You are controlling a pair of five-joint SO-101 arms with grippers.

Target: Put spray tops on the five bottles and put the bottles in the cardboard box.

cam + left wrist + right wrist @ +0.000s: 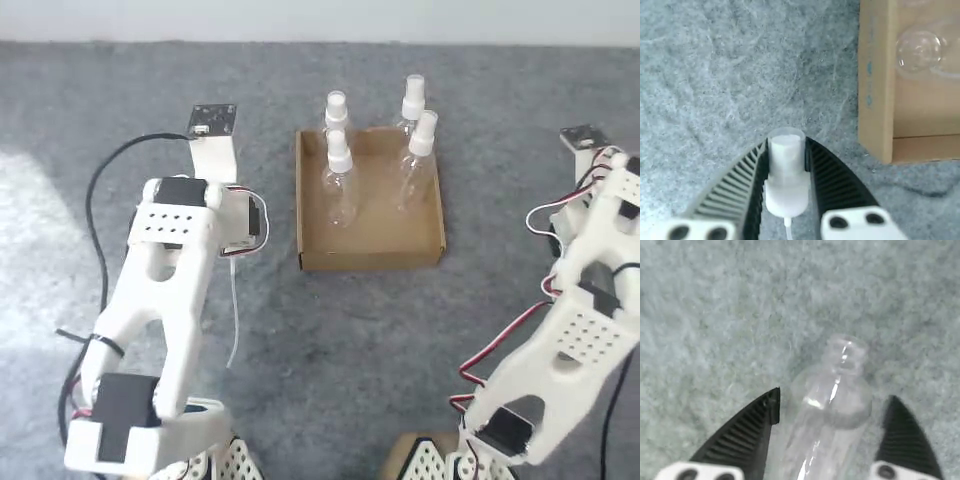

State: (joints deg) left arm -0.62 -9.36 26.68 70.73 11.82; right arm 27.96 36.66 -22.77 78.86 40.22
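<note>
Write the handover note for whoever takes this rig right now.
Left gripper: jaws shut on a spray top, beside the cardboard box.
Right gripper: jaws open on either side of an uncapped bottle, not gripping it.
Done: four capped bottles at the box. The near two are plainly inside. I cannot tell whether the far two are inside or behind its rim.
Left: cap the fifth bottle, then box it.

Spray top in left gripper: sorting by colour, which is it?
White spray top, best in left wrist view.
</note>
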